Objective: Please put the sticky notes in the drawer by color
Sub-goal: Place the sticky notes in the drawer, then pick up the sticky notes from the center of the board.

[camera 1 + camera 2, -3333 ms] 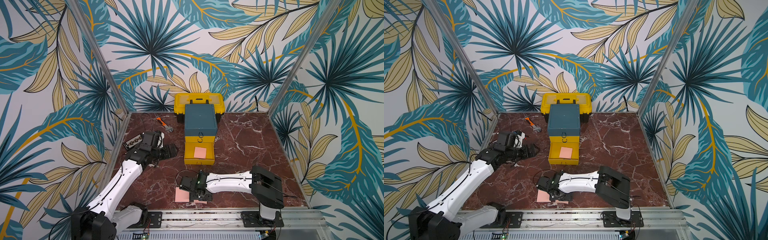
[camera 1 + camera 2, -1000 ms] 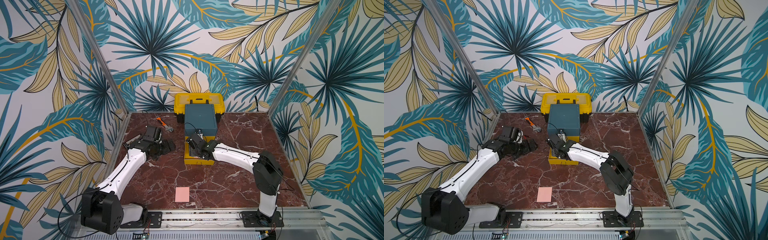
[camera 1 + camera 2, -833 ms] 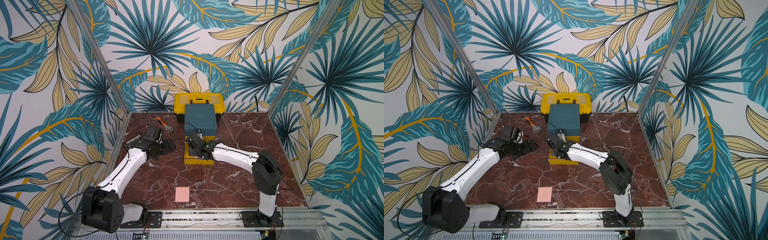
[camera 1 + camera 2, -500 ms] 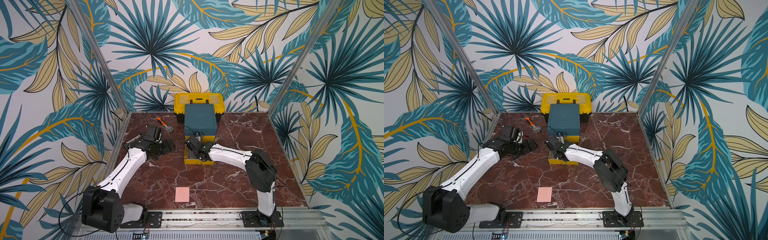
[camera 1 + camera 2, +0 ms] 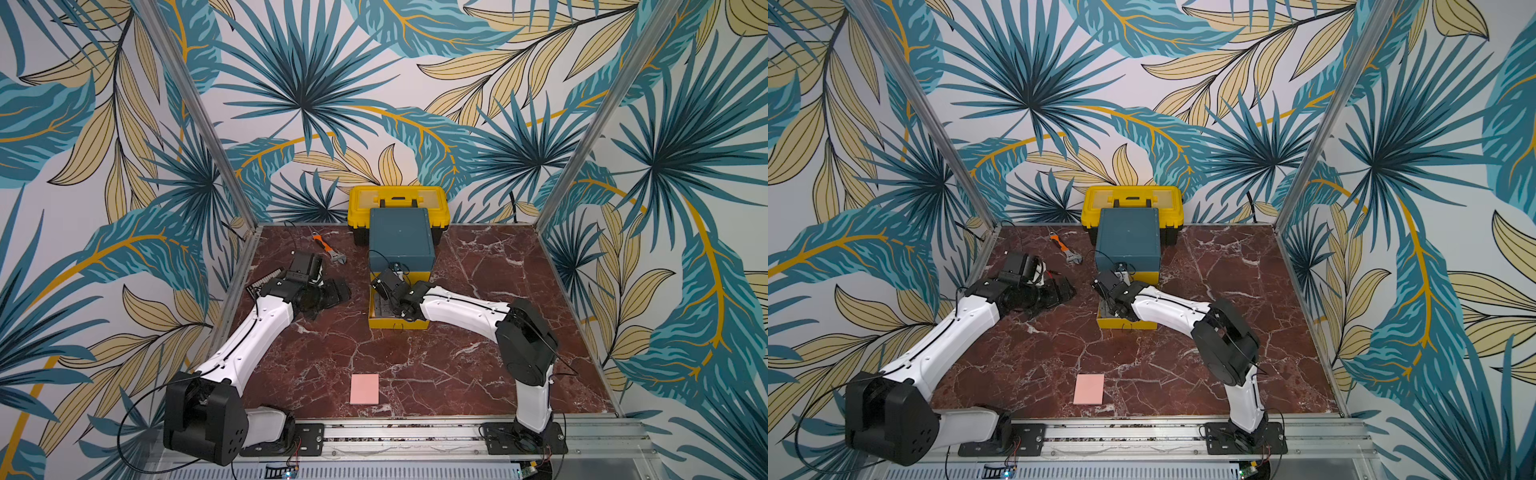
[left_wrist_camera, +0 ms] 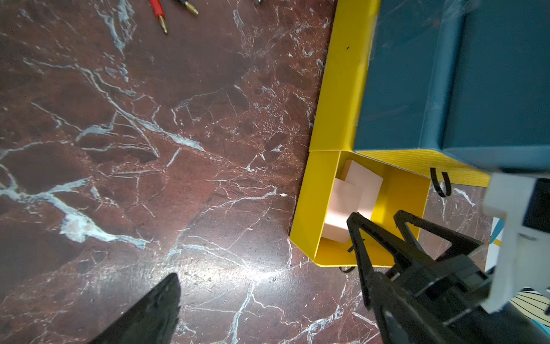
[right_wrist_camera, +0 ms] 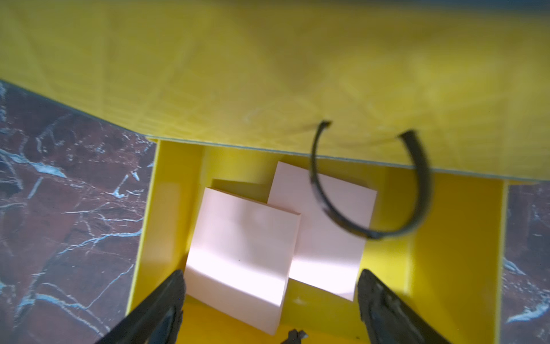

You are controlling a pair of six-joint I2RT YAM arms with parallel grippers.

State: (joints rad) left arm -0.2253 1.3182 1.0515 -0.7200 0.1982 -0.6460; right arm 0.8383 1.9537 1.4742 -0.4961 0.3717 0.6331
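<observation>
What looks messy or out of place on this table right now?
In the open yellow drawer, two pink pads lie crooked: the upper pad overlaps the lower pad at an angle. A third pink pad lies alone on the table, near its front edge, apart from the drawer.

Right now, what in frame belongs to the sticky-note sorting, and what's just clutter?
Job:
teal cabinet
bottom yellow drawer, pulled open
top pink pad overlapping under pink pad, both in that drawer
loose pink pad on the table
right gripper, open above the drawer

Lying about:
yellow toolbox behind the cabinet
orange-handled wrench
red plug lead
</observation>
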